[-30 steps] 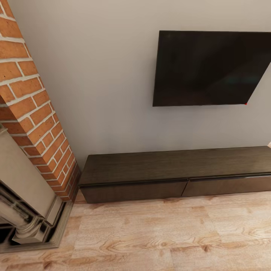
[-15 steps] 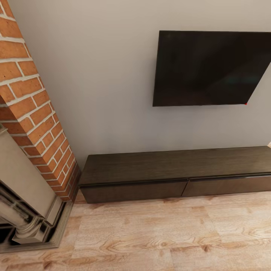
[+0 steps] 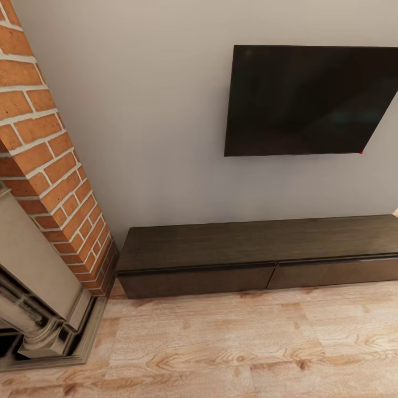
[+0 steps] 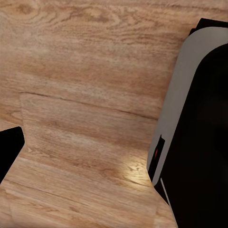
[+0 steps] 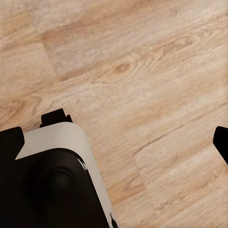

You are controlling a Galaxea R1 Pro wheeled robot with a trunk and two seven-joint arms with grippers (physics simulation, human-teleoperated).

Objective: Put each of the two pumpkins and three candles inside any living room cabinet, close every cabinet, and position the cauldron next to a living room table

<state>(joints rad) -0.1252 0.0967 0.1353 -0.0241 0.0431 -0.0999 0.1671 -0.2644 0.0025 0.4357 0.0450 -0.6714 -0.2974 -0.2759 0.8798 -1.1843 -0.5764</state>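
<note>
In the left wrist view one dark fingertip (image 4: 8,152) of the left pincer pokes in at the frame edge over the pale wood floor (image 4: 90,95); whether that pincer is open or closed cannot be told. Beside it stands the robot's grey-and-black base (image 4: 190,123), resting on the planks. In the right wrist view a dark fingertip (image 5: 221,142) of the right pincer likewise shows at the edge, above the same floor, with the base (image 5: 57,171) near it; its state cannot be told either.

From the head view, the cabinet (image 3: 260,257) sits low against the grey wall (image 3: 155,138), its two wide fronts flush and shut. A black television (image 3: 309,99) hangs on the wall above its right half. To the cabinet's left rises a red brick chimney column (image 3: 50,160), and below that a pale stone fireplace surround (image 3: 38,298) stands on the floor.
</note>
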